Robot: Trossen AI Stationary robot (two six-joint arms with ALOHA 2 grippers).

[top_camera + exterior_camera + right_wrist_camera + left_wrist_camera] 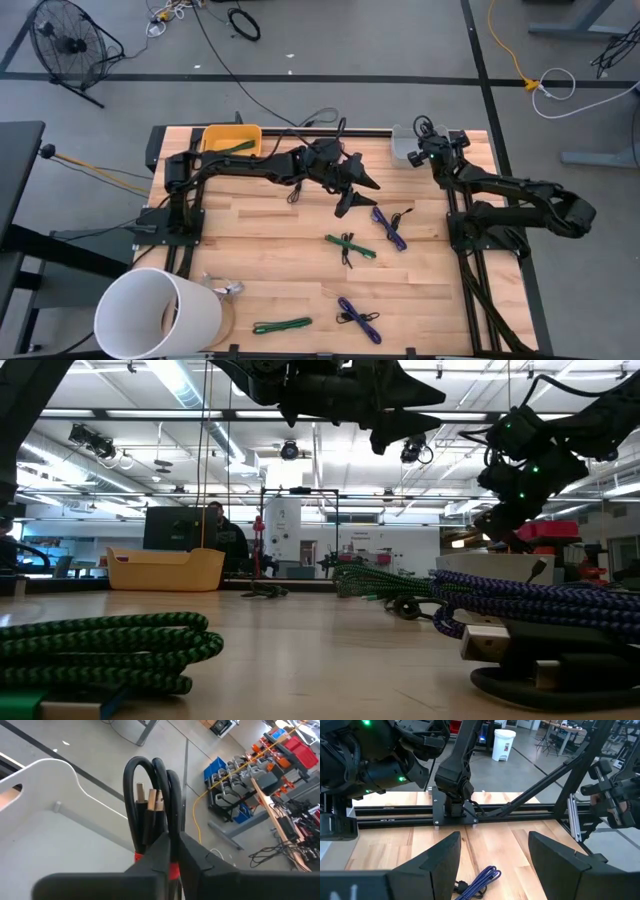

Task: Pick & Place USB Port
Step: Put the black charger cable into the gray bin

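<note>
Although we look for brands or labels, we can read no writing on any of the cables or bins. Our right gripper [170, 845] is clamped tight on a folded black USB cable [150, 800], whose metal plug ends show inside the loop, and it holds the bundle above the white bin [405, 145] at the table's far right corner. Our left gripper [355, 195] hovers over the middle of the wooden table [270, 260] with its fingers spread wide and nothing between them, high above the table top. A green cable [350, 245] lies just beside the upper purple cable, a second purple cable [358, 318] and a second green cable [281, 325] lie nearer the front edge, and the yellow bin [231, 138] sits at the far left.
</note>
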